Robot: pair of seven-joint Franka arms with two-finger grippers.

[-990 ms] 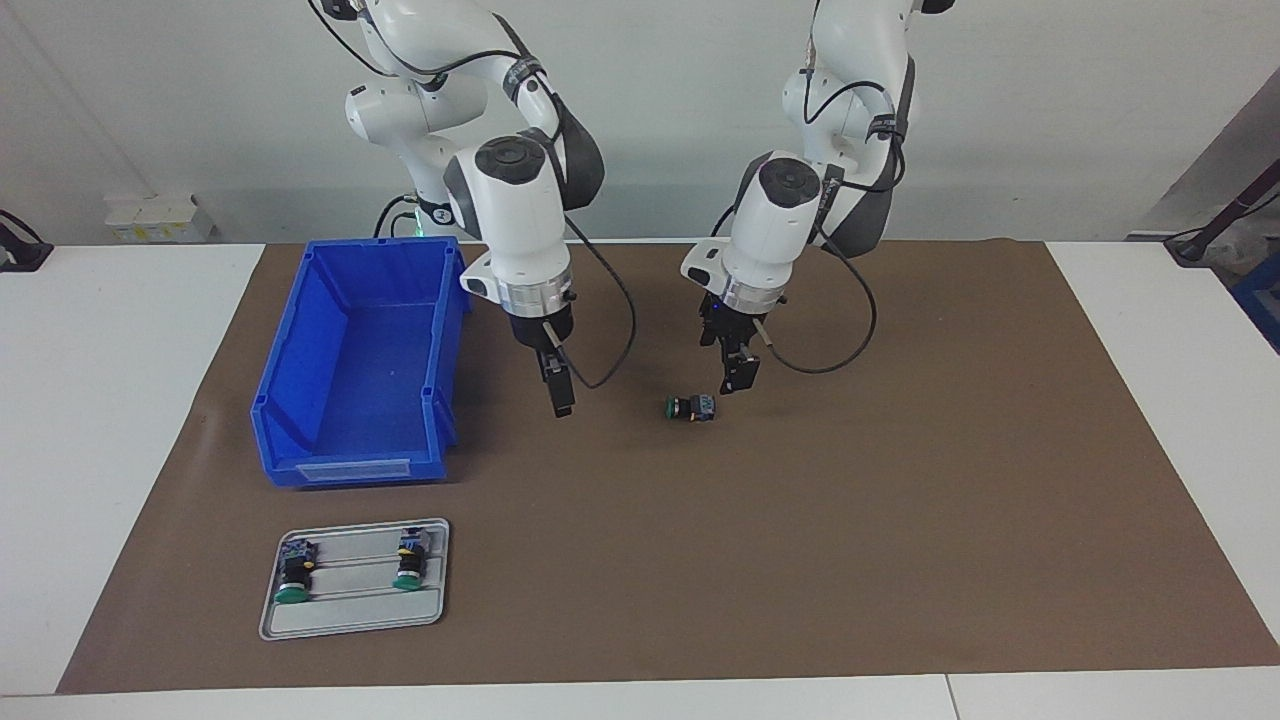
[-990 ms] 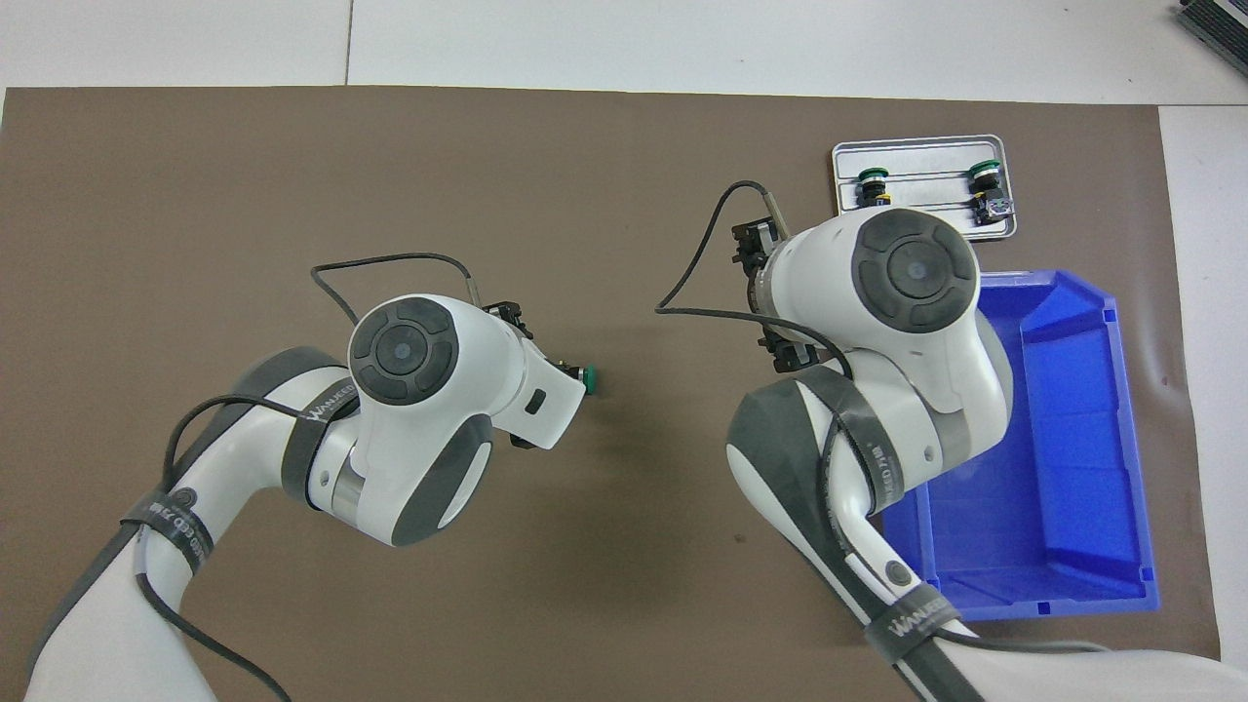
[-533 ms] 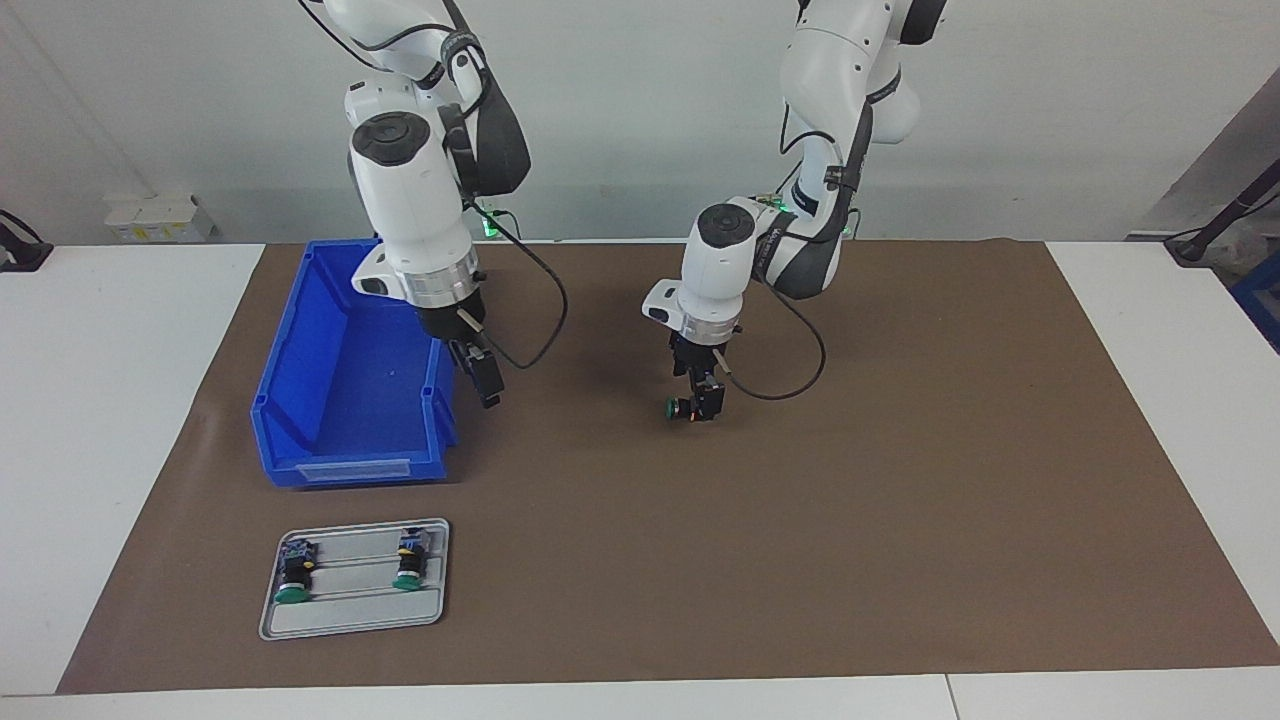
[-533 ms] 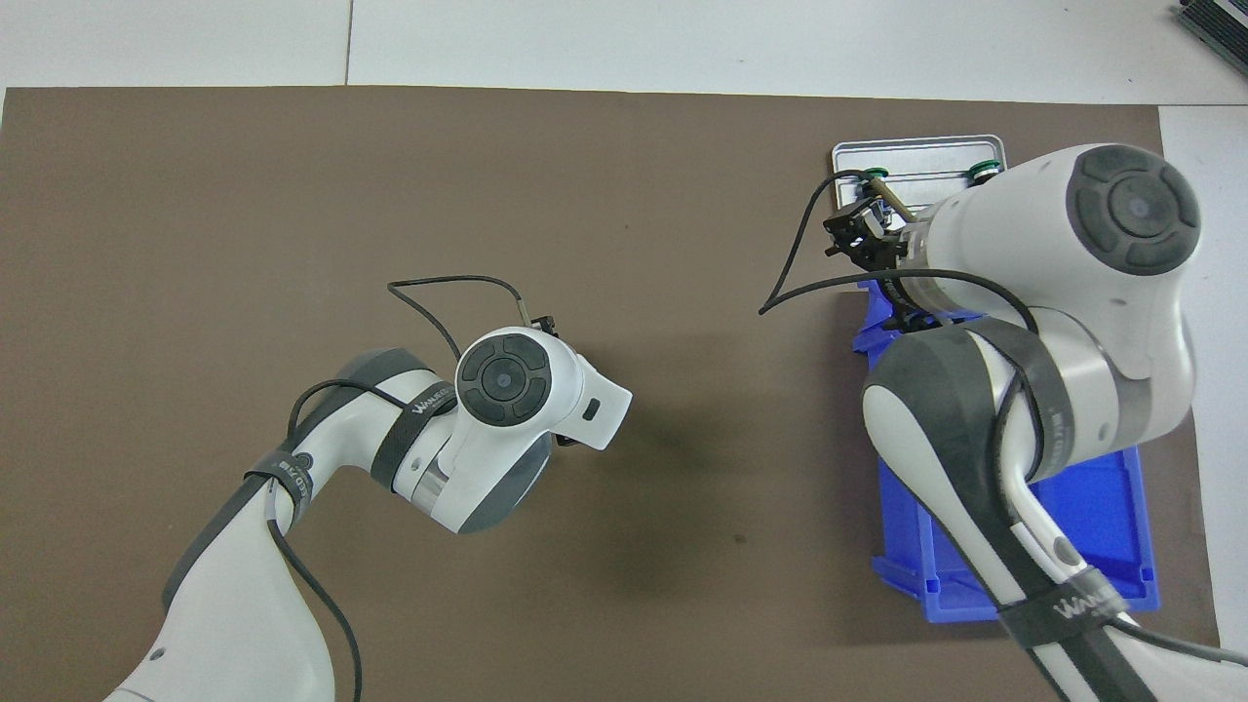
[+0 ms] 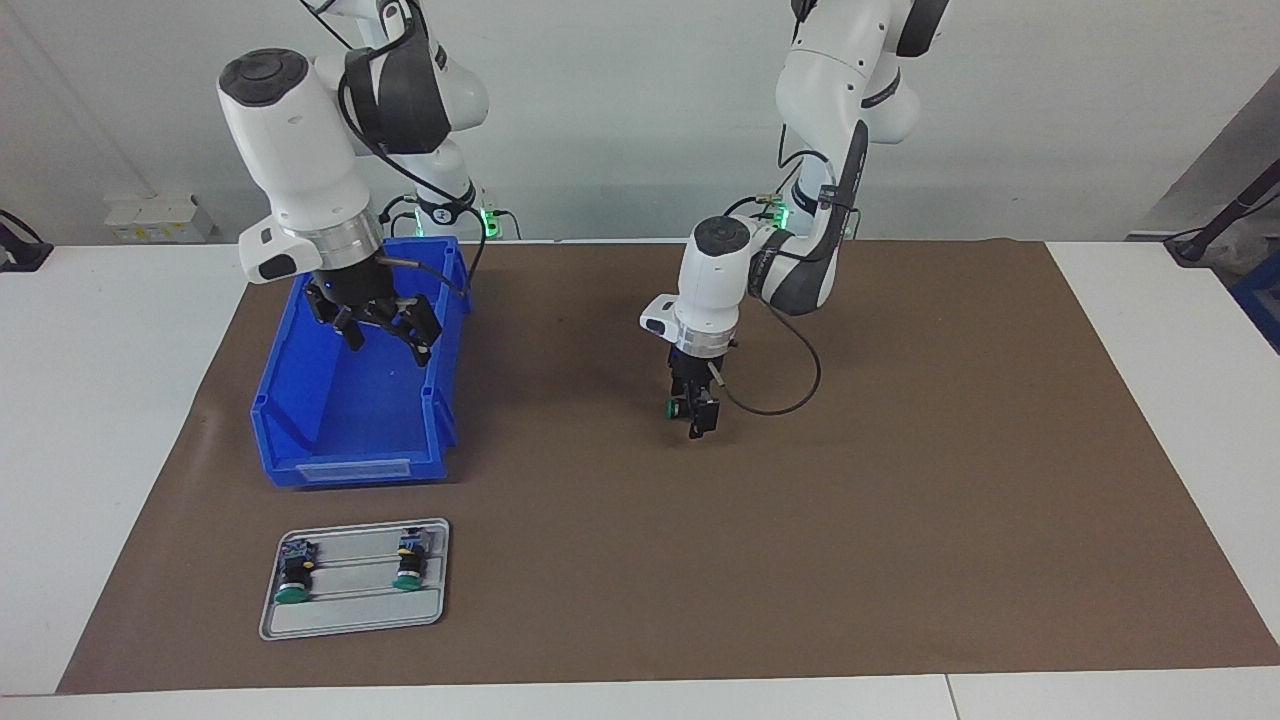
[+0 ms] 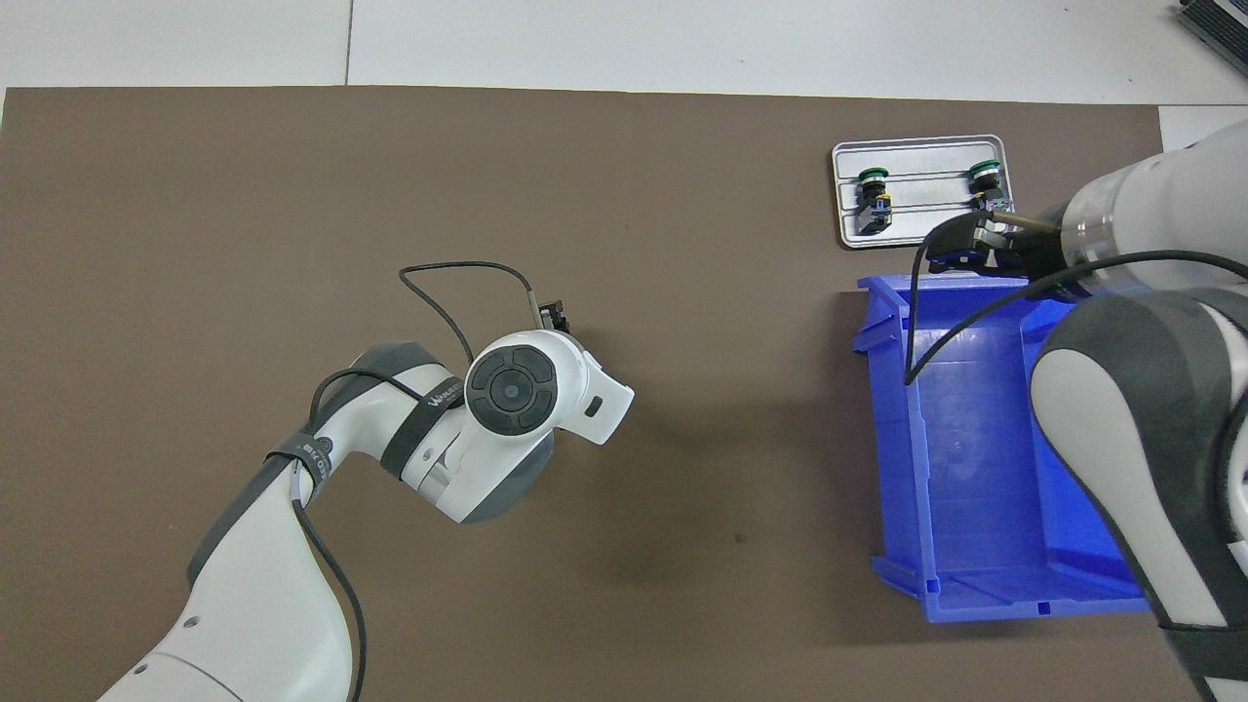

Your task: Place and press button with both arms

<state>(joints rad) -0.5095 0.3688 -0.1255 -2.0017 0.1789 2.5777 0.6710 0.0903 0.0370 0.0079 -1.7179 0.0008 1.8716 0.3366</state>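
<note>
A button (image 5: 674,406) with a green cap lies on its side on the brown mat (image 5: 900,500), under my left gripper. My left gripper (image 5: 700,424) is down at the mat and open over its black body. In the overhead view the left wrist hides the button and only the gripper's tip (image 6: 557,316) shows. My right gripper (image 5: 382,330) is open and empty, raised over the blue bin (image 5: 350,468). It also shows in the overhead view (image 6: 960,249). Two twin buttons (image 5: 293,578) (image 5: 408,568) lie in a grey tray (image 5: 350,615).
The blue bin (image 6: 892,439) stands at the right arm's end of the mat. The grey tray (image 6: 926,229) lies farther from the robots than the bin. Black cables loop from both wrists. White table borders the mat.
The left gripper came down over the loose button and stayed open. The right arm swung away from the mat's middle, rose over the blue bin, and its fingers stayed open.
</note>
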